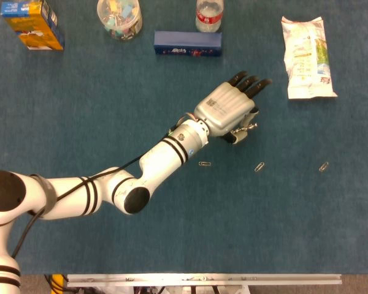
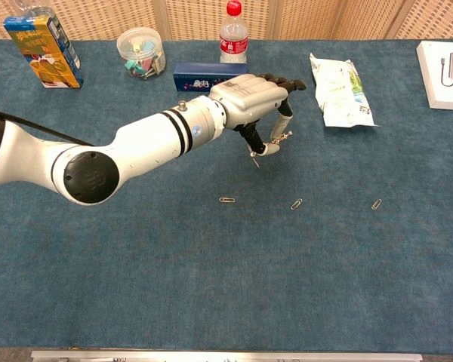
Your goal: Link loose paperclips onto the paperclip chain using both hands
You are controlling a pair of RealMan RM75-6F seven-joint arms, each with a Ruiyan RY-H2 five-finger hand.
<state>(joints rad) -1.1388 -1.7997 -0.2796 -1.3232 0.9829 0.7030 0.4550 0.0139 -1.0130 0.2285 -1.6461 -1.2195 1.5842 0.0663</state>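
Observation:
My left hand (image 1: 230, 110) (image 2: 253, 102) reaches over the middle of the blue table, palm down, and pinches a short silver paperclip chain (image 1: 245, 130) (image 2: 270, 145) between thumb and a finger; the chain hangs just above the cloth. Three loose paperclips lie in a row in front of it: a left paperclip (image 1: 204, 164) (image 2: 226, 200), a middle paperclip (image 1: 259, 166) (image 2: 295, 204) and a right paperclip (image 1: 324, 166) (image 2: 376, 204). The hand hovers above the gap between the left and middle ones. My right hand shows in neither view.
Along the far edge stand an orange-blue carton (image 1: 32, 23), a clear jar of coloured clips (image 1: 119, 17), a dark blue box (image 1: 187, 43) and a water bottle (image 2: 233, 33). A white snack packet (image 1: 307, 57) lies at the right, a white box (image 2: 445, 64) beyond it.

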